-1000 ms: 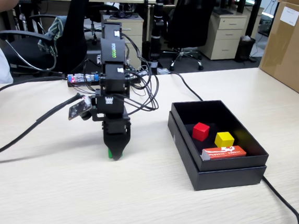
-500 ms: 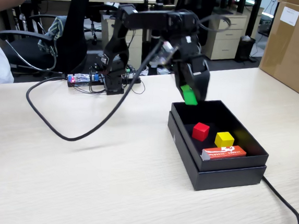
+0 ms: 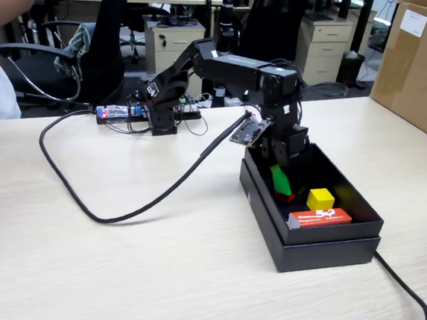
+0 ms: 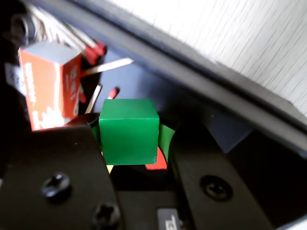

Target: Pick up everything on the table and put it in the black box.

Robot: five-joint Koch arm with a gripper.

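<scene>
A green cube point(image 4: 128, 130) sits clamped between the jaws of the gripper point(image 3: 278, 177), held low inside the black box point(image 3: 318, 248) near its back-left corner in the fixed view. A yellow cube point(image 3: 320, 198) and a red matchbox point(image 3: 321, 216) lie toward the box's front edge, loose matches point(image 4: 98, 49) beside them.

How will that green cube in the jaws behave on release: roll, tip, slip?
The green cube has flat faces and sharp edges, so it probably lands and stays rather than rolling. Its glossy surface hints that it could slip in the gripper if the squeeze is light. It looks rigid and solid, likely light; dropped into the black box, it may settle tilted on the items beneath.
</scene>
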